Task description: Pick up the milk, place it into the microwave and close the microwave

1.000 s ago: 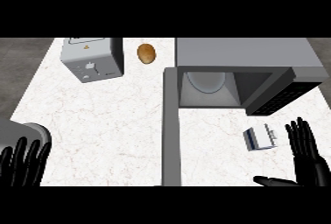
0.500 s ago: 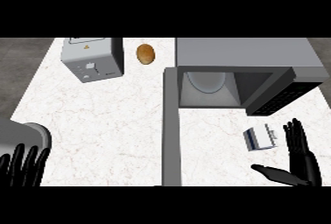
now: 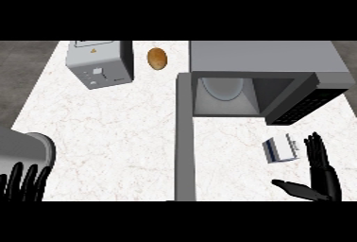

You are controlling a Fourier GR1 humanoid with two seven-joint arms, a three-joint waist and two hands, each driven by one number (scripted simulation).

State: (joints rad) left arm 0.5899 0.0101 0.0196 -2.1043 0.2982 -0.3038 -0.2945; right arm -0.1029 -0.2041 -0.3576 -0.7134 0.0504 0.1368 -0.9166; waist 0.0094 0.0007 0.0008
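Right hand (image 3: 322,175) open, holding nothing, at four o'clock of the milk (image 3: 280,150). Risk: straight fingers may tip the carton before closing; microwave (image 3: 258,90) stands open.

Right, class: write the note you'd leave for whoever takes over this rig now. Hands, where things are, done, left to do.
Right hand: open, just right of the milk, not touching it.
Left hand: open, at the lower left edge.
Milk: on the counter, in front of the microwave.
Microwave: door open.
Done: nothing yet.
Left: grasp milk, put it inside, close door.
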